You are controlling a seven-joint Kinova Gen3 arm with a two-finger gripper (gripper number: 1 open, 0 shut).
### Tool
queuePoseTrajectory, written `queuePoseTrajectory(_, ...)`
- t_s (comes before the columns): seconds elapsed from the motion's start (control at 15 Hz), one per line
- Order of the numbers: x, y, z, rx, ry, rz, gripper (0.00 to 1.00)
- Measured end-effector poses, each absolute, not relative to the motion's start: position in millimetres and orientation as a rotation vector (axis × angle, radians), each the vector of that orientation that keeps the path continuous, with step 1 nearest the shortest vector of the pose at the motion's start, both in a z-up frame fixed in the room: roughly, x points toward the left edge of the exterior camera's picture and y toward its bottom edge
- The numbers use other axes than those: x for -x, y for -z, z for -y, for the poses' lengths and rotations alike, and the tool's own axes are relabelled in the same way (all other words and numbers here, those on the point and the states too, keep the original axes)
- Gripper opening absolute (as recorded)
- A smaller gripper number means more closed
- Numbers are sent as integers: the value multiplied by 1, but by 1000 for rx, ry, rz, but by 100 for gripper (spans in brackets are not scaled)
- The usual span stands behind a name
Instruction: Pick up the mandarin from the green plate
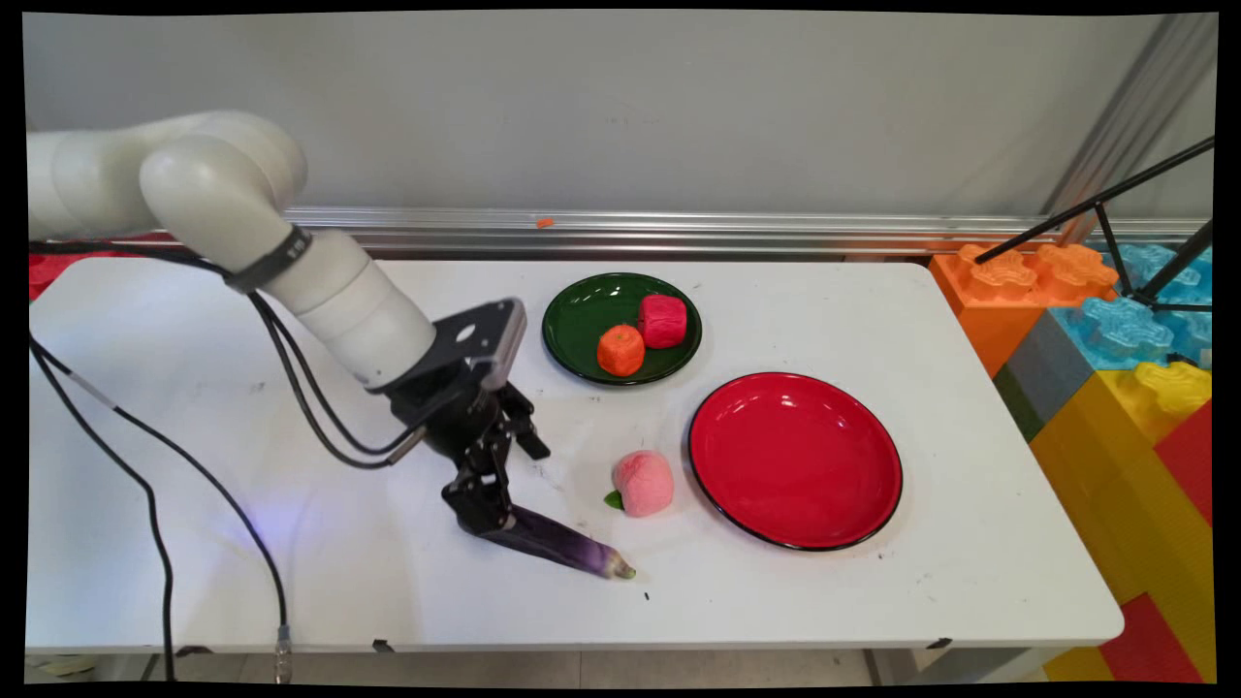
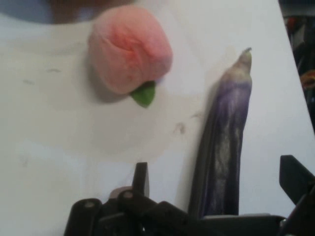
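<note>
The gripper [image 1: 482,514] is sitting low over the purple eggplant's [image 1: 567,545] thick end, fingers spread either side of it. A pink peach [image 1: 643,482] is lying close by, beside the red plate [image 1: 795,460].

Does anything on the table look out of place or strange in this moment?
Nothing looks spilled or broken. The purple eggplant and the pink peach lie on the bare table, not on a plate, and the red plate is empty. The claw is at the eggplant's thick end.
</note>
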State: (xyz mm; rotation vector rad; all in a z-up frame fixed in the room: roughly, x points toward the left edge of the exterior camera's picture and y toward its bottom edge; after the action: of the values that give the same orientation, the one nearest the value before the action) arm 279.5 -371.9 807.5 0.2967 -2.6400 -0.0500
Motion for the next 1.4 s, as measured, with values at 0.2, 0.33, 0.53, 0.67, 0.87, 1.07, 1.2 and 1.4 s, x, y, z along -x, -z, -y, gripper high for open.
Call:
queuePoseTrajectory(0.2, -278, -831, 377, -450, 27, 2621, 100)
queuePoseTrajectory(0.33, -278, -843, 381, -519, 7, 2605, 100)
queuePoseTrajectory(0.53, -279, -863, 396, -629, -45, 2577, 100)
queuePoseTrajectory(0.67, -281, -869, 404, -673, -71, 2568, 100)
queuePoseTrajectory(0.87, -289, -876, 420, -744, -111, 2556, 100)
queuePoseTrajectory(1.07, -294, -876, 434, -789, -139, 2548, 100)
queuePoseTrajectory(1.2, -296, -875, 444, -815, -158, 2542, 100)
queuePoseTrajectory(1.4, -299, -869, 461, -871, -190, 2526, 100)
